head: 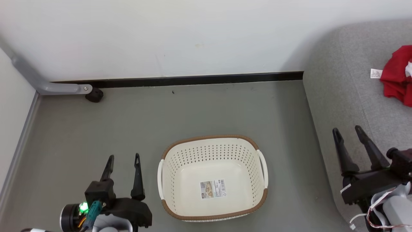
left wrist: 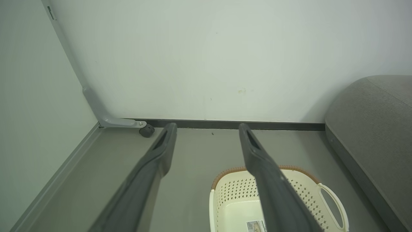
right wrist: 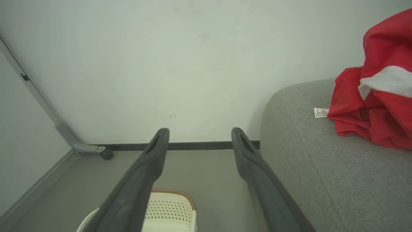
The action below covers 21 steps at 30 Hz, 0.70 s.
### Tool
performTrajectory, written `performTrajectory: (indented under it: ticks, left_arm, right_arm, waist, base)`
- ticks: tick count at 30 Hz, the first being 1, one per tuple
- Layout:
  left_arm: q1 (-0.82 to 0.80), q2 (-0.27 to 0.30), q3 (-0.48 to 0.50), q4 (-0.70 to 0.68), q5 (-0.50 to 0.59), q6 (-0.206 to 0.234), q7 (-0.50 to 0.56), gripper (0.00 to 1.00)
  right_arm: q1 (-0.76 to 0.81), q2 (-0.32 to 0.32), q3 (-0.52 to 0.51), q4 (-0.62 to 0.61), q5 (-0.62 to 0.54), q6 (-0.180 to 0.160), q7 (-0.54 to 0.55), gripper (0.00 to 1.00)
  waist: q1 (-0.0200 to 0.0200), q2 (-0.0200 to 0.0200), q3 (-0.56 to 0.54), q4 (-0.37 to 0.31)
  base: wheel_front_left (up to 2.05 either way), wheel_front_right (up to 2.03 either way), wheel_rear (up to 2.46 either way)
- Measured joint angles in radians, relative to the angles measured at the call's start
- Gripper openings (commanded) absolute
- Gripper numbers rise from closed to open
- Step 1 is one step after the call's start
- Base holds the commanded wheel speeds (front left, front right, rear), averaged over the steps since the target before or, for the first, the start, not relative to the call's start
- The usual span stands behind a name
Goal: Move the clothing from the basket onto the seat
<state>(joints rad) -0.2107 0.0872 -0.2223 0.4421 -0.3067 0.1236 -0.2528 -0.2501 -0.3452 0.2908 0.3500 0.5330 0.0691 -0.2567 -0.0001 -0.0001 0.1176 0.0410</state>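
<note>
1. Head view: the basket (head: 210, 138) stands on the grey floor (head: 225, 109) with nothing red inside it. Its pale bottom is bare and the barcode sticker (head: 212, 189) shows in full. The clothing (head: 397, 75) lies bunched on the seat (head: 347, 96) at the right edge of the view, partly cut off, with its small white label (head: 375, 73) flat on the cushion beside it. The left gripper (head: 124, 156) hangs just left of the basket with its fingers spread and nothing between them. The right gripper (head: 346, 129) is over the seat's near edge, well apart from the clothing, also spread and holding nothing

2. Left wrist view: the left gripper (left wrist: 207, 126) has its fingers wide apart over the floor. Below them is part of the basket (left wrist: 231, 193), and the part of its inside that shows holds no garment. The seat (left wrist: 370, 122) rises at the right

3. Right wrist view: the right gripper (right wrist: 200, 130) is parted and bare, the basket (right wrist: 167, 206) below it. The clothing (right wrist: 379, 122) rests in a red heap with a white panel on the seat (right wrist: 322, 167)

4. Judgement: the transfer looks finished, since all the clothing in view is on the seat and nothing is left in the basket to fetch
</note>
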Motion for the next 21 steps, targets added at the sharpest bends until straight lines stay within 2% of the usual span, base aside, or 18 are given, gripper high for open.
performTrajectory:
  ticks: [7,14,21]
  left_arm:
    - [0.060,-0.005,0.034,-0.039,0.022,0.000,0.000,1.00]
    - [0.128,-0.025,0.107,-0.060,0.054,0.000,0.000,1.00]
    - [0.159,-0.031,0.115,-0.079,0.070,0.000,0.000,1.00]
  right_arm:
    - [0.062,0.014,-0.009,-0.024,-0.043,-0.017,0.000,1.00]
    - [0.082,0.025,-0.025,-0.041,-0.065,-0.031,0.000,1.00]
    - [0.103,0.038,-0.042,-0.047,-0.082,-0.039,0.000,1.00]
  waist:
    - [0.0002,0.0001,-0.012,-0.015]
    - [0.0002,0.0001,-0.015,-0.023]
    - [0.0002,0.0001,-0.023,-0.025]
  base:
    - [0.00,0.00,0.00]
    - [0.00,0.00,0.00]
    - [0.00,0.00,0.00]
